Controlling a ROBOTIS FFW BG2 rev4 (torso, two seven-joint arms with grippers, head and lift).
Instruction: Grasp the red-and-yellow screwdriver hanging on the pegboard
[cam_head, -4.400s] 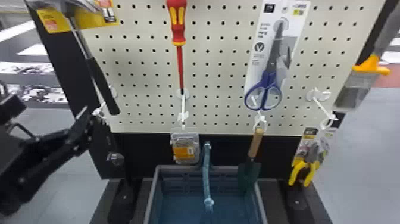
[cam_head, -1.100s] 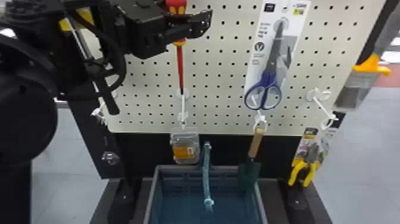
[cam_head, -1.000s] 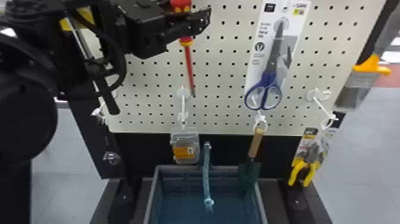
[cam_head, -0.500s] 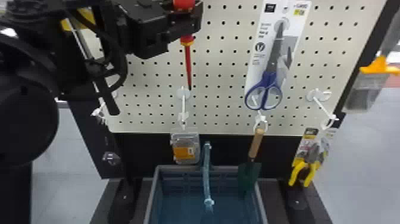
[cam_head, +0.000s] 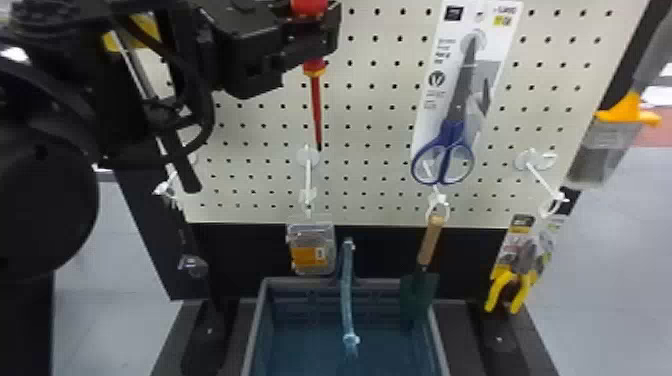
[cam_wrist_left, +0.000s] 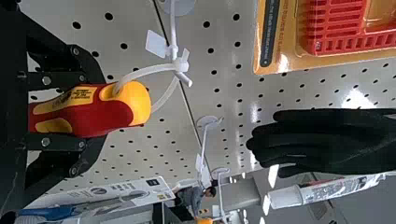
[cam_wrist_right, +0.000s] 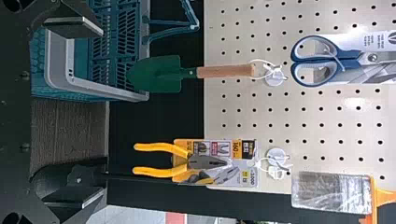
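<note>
In the head view, my left gripper (cam_head: 314, 36) is around the red handle of the screwdriver (cam_head: 316, 107), whose shaft points down, slightly slanted, its tip just right of a white hook's base. The left wrist view has the left gripper (cam_wrist_left: 86, 110) shut on the red-and-yellow handle (cam_wrist_left: 114, 112), one finger along each side. A white tie (cam_wrist_left: 140, 72) still links the handle's end to a white hook (cam_wrist_left: 173, 37). My right gripper (cam_wrist_right: 77, 112) stands open in the right wrist view, its fingers wide apart with nothing held.
Blue-handled scissors (cam_head: 445, 155) hang right of the screwdriver, with a small trowel (cam_head: 429, 240), yellow pliers (cam_head: 510, 290) and a brush (cam_head: 610, 140) beyond. A hammer (cam_head: 182, 160) hangs behind the left arm. Below stands a basket (cam_head: 252, 330). A black glove (cam_wrist_left: 322, 140) is above the hook.
My left gripper has come from the left edge to the screwdriver and taken hold of it. The shaft's tip swung right of the hook below; gripper and screwdriver then shifted slightly left.
</note>
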